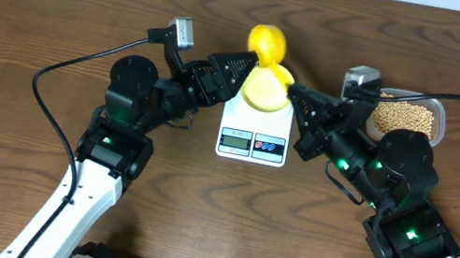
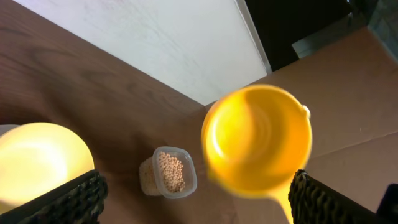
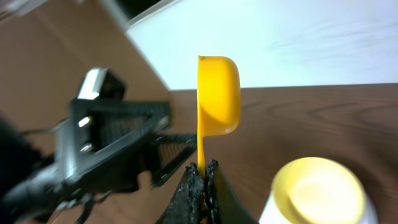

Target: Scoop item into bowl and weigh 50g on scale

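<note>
Two grippers meet over the scale (image 1: 253, 143). My left gripper (image 1: 244, 59) stands wide, nothing between its fingers (image 2: 68, 200), its tip just beside the yellow scoop (image 1: 267, 43). The bowl (image 1: 264, 94) sits on the scale's 12 o'clock end. My right gripper (image 3: 204, 179) is pinched tight on the scoop's handle, cup raised at the bowl's 12 o'clock. Beans (image 1: 405, 117) lie in the clear tub (image 1: 444, 122), at the bowl's 3 o'clock.
</note>
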